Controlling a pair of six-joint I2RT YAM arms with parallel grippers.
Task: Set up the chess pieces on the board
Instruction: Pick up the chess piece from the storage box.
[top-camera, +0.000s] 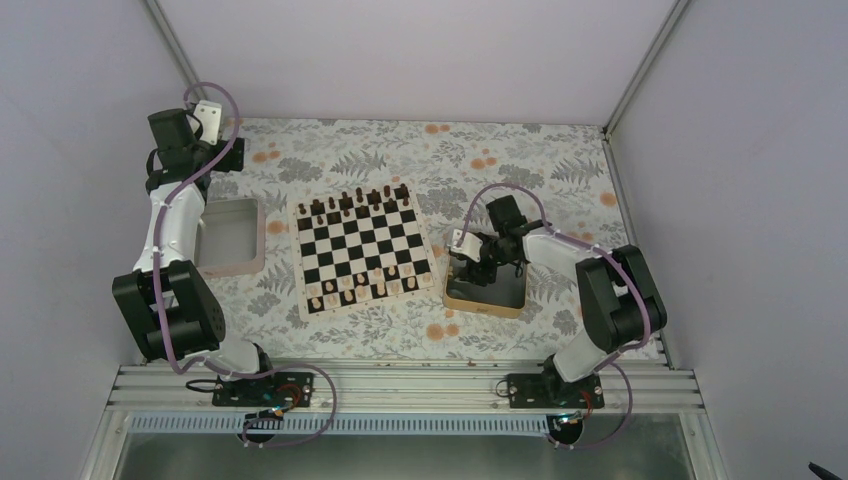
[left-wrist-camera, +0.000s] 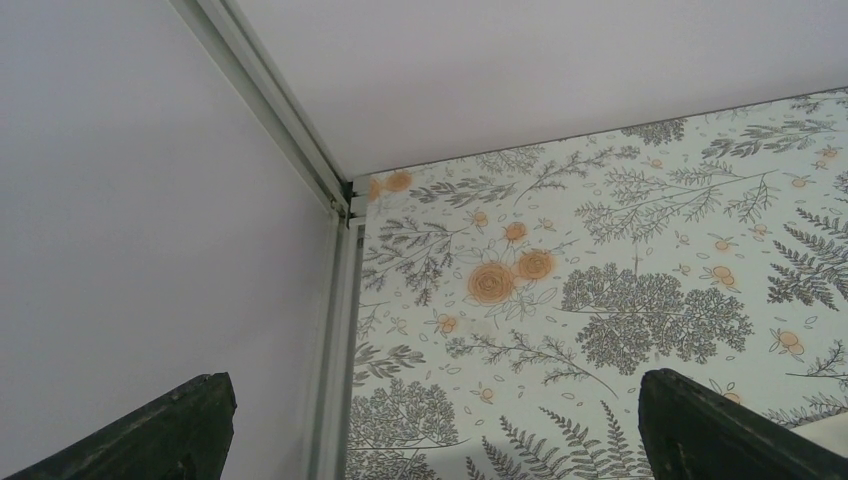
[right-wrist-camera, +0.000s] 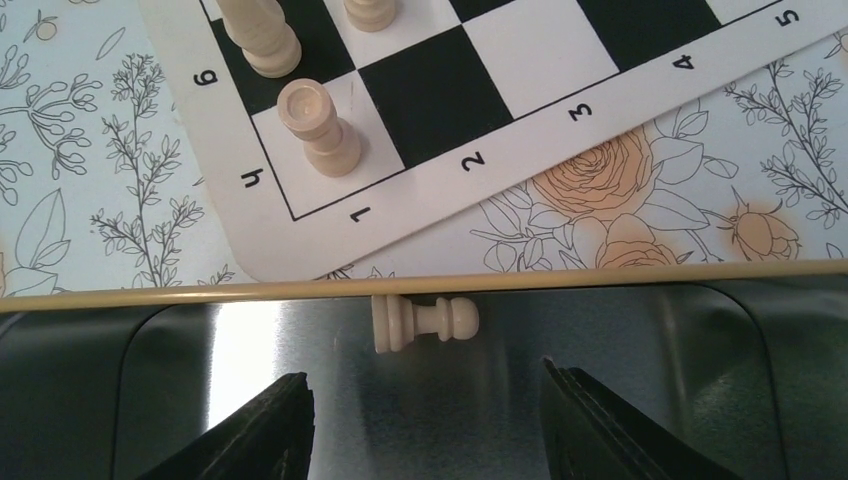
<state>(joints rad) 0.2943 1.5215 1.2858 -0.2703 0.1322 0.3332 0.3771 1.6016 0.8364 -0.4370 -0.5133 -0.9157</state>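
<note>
the right fingers (right-wrist-camera: 270, 430) stood wide over the gold tray (right-wrist-camera: 600, 272), lined up on a tan pawn (right-wrist-camera: 423, 322) lying on its side just ahead between them, seemingly to lift it to the board (right-wrist-camera: 600, 120) beyond; the left fingers (left-wrist-camera: 160, 430) hung wide, empty.

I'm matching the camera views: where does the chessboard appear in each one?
Top external: the board lies at the centre of the picture.
Left wrist: not in it.
Right wrist: its near right corner fills the top.
Shared landmark: the gold tray rim beside that corner.
</note>
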